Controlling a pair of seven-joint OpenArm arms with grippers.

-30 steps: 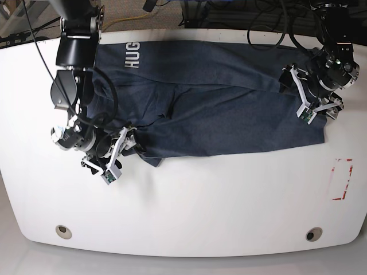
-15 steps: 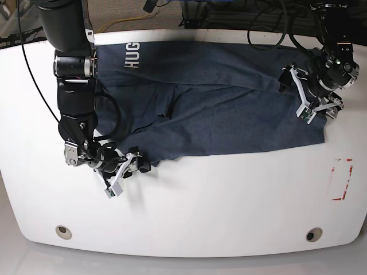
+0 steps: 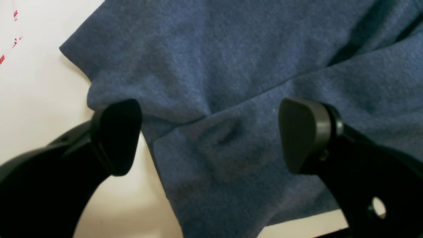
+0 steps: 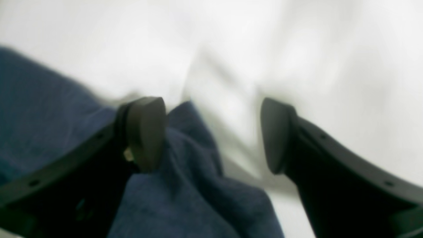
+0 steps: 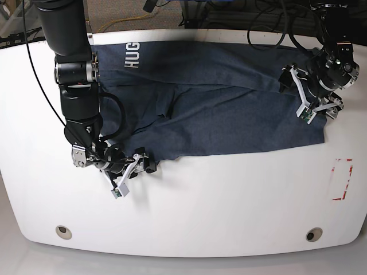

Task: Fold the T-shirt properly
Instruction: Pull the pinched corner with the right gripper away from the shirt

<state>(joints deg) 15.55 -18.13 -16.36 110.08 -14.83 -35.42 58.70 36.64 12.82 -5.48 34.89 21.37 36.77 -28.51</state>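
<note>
Matt, fuzzy heathered cloth T-shirt [image 5: 229,109] on smooth, glossy white table [image 5: 229,200]

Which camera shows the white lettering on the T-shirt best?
The base view: only there does the white lettering show, at the far corner of the T-shirt. The left wrist view shows only plain blue cloth under its claw, and the right wrist view a blurred cloth edge.

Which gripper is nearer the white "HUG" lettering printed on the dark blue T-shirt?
Right. The right gripper is at the shirt's near edge, on the same end as the white "HUG" lettering. The left gripper hovers over the dark blue T-shirt at the opposite end.
</note>
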